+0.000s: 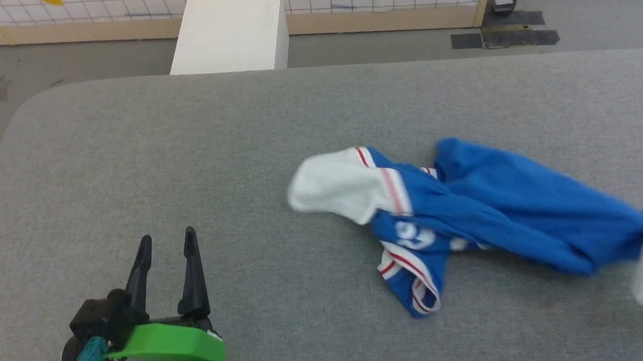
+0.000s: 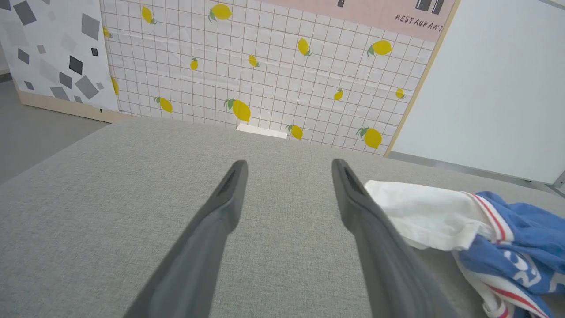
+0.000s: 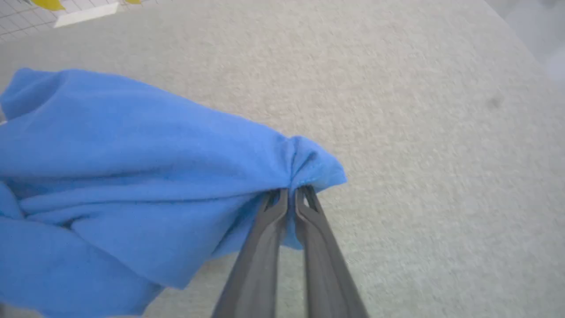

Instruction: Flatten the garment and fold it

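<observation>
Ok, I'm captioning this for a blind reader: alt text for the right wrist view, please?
The right tool is shut on a bunched edge of a bright blue soft-fabric T-shirt, which spreads to the view's left over a grey fabric-covered surface.

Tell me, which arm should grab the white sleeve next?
Probably the left. The left gripper is open and empty, on the white sleeve side of the garment. The right gripper is shut on the garment's blue end, so it is busy.
</observation>
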Robot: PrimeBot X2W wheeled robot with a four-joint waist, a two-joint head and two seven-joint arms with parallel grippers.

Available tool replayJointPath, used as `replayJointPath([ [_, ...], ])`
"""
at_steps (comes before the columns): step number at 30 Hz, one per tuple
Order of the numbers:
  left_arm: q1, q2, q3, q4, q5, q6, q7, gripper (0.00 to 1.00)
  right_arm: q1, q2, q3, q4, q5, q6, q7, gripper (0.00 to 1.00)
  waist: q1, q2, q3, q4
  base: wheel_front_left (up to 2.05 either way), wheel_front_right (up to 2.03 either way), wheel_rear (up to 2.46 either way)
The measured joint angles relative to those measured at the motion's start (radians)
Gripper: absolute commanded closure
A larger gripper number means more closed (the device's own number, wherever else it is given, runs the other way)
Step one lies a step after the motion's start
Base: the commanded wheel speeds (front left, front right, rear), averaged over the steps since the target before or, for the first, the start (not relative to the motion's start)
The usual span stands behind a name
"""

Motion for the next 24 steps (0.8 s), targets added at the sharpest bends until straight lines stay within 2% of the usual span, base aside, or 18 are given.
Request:
replayJointPath([
  [3,0.001,-0.007,0.006,0.019,0.000,-0.001,0.000,0.00,0.063,0.016,-0.087,0.000,-0.026,0.000,0.034,1.00,0.0000,0.0000,-0.006,-0.008,0.00,0.00,0.00],
  [4,0.001,-0.010,0.006,0.025,0.000,-0.003,0.000,0.00,0.074,0.019,-0.091,-0.007,-0.013,0.000,0.019,0.26,0.0000,0.0000,-0.008,-0.010,0.00,0.00,0.00],
  [5,0.002,-0.012,0.007,0.026,0.000,-0.006,0.000,0.00,0.076,0.025,-0.091,-0.023,0.012,0.000,-0.019,0.00,0.0000,0.0000,-0.010,-0.011,0.00,0.00,0.00],
  [10,0.002,-0.014,0.013,0.033,-0.004,-0.009,0.000,0.00,0.095,0.028,-0.046,-0.063,0.193,0.000,-0.232,0.00,0.0000,0.0000,-0.018,-0.018,0.00,0.00,0.00],
  [13,-0.001,-0.018,0.007,0.057,-0.025,-0.009,0.007,0.00,0.136,0.027,-0.021,-0.066,0.235,0.000,-0.318,0.00,0.0000,0.0000,-0.019,-0.028,0.00,0.00,0.00],
  [15,-0.026,-0.020,-0.007,0.080,-0.055,-0.010,0.058,0.00,0.155,0.028,0.007,-0.065,0.248,0.000,-0.345,0.00,0.0000,0.0000,-0.018,-0.041,0.00,0.00,0.00],
  [18,-0.130,-0.018,-0.035,0.116,-0.082,-0.016,0.186,0.00,0.156,0.028,0.042,-0.066,0.257,0.000,-0.352,0.00,0.0000,0.0000,-0.013,-0.065,0.00,0.00,0.00],
  [24,-0.396,-0.014,-0.131,0.255,-0.141,-0.026,0.586,0.00,0.139,0.028,0.089,-0.072,0.257,0.000,-0.352,0.00,0.0000,0.0000,0.016,-0.119,0.00,0.00,0.00],
])
